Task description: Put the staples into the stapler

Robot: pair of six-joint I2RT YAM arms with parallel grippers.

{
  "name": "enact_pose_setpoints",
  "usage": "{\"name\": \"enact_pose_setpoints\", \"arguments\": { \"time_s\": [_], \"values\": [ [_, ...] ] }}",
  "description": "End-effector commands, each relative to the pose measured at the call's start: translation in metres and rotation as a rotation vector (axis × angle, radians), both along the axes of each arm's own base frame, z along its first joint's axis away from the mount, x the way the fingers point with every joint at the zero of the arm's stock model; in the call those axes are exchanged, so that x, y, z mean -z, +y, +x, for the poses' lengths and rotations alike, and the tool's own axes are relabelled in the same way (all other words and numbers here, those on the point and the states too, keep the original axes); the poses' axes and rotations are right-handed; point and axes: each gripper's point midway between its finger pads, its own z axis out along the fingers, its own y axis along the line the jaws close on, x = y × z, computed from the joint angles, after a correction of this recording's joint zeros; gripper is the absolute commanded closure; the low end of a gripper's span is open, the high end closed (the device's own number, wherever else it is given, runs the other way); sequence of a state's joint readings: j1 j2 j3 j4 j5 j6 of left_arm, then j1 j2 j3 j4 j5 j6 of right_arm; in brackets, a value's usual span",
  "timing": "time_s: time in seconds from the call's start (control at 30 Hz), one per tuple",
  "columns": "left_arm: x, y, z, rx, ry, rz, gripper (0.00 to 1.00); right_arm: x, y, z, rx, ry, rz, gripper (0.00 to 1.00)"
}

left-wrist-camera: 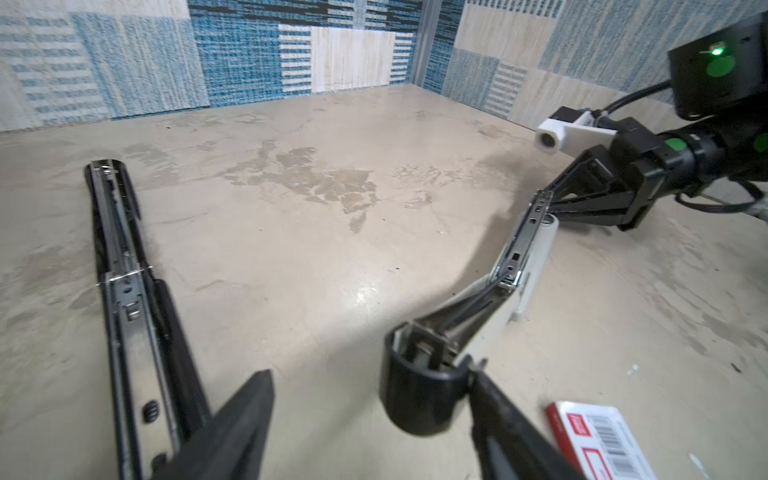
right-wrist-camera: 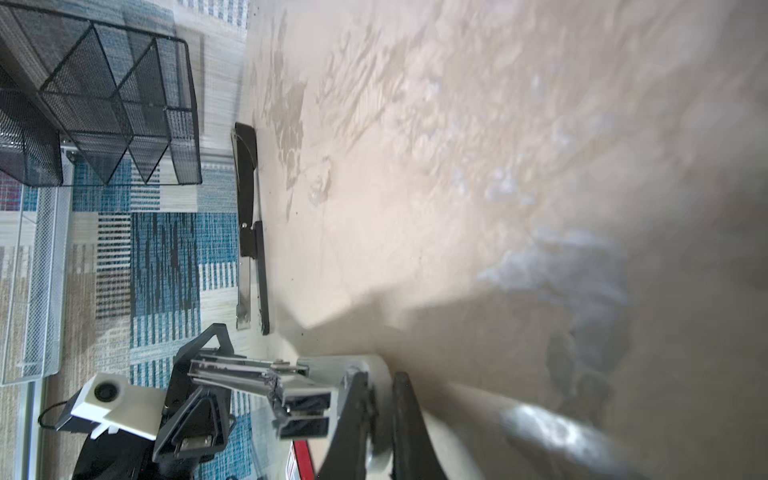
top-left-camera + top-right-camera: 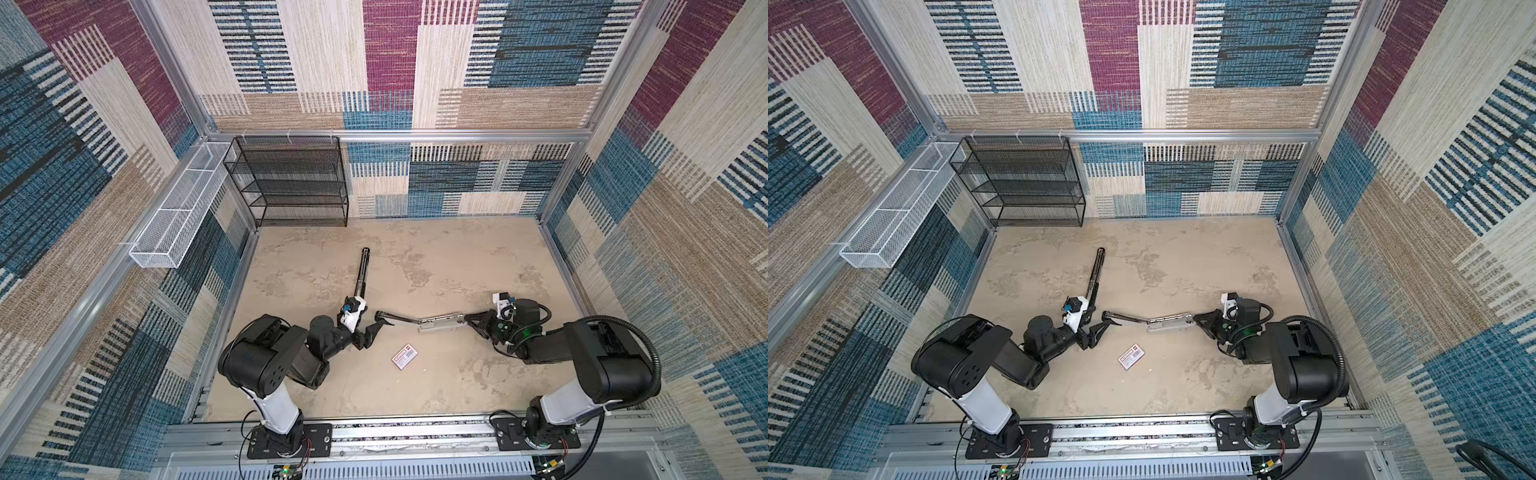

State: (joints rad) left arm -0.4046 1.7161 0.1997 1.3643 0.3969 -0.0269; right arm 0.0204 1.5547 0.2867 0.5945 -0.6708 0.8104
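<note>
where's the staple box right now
In both top views the staple box lies flat on the table, about midway across, just below the opened white stapler in the picture and apart from it.

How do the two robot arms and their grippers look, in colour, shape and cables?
Both have rounded black joint housings and a white lower link: left arm, right arm. A black ribbed hose loops over the right one. Each wrist carries a white camera mount. The left gripper and right gripper have black triangular fingers. Green lights show near the right wrist.
</note>
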Motion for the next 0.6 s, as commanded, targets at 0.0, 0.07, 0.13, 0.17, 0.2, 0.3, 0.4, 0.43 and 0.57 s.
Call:
{"name": "enact_pose_setpoints", "arguments": {
  "time_s": [0.0,0.07,0.13,0.17,0.2,0.3,0.4,0.43,0.57],
  "values": [
    [-0.008,0.008,0.007,-0.067,-0.030,-0.015,0.01,0.014,-0.015,0.000,0.071,0.043,-0.081,1.00],
    [-0.009,0.009,0.006,-0.068,-0.028,-0.021,0.01,0.013,-0.017,0.001,0.083,0.037,-0.087,1.00],
    [-0.010,0.011,0.004,-0.078,-0.025,-0.026,0.01,0.010,-0.021,0.001,0.106,0.028,-0.093,1.00],
    [-0.012,0.012,0.003,-0.083,-0.027,-0.030,0.01,0.009,-0.023,0.001,0.122,0.022,-0.099,1.00],
    [-0.014,0.013,0.002,-0.086,-0.029,-0.034,0.01,0.008,-0.025,0.001,0.133,0.018,-0.103,1.00],
    [-0.023,0.012,0.001,-0.091,-0.031,-0.058,0.01,0.003,-0.030,0.001,0.162,0.002,-0.119,1.00],
    [-0.027,0.001,0.001,-0.062,-0.007,-0.046,0.01,0.001,-0.036,0.000,0.173,-0.006,-0.162,1.00],
    [-0.027,-0.004,0.001,-0.052,0.005,-0.022,0.01,0.000,-0.036,0.000,0.163,-0.012,-0.175,1.00],
    [-0.025,-0.019,0.003,-0.023,0.089,0.126,0.01,0.001,-0.044,-0.004,0.173,-0.004,-0.238,0.81]
  ]
}}
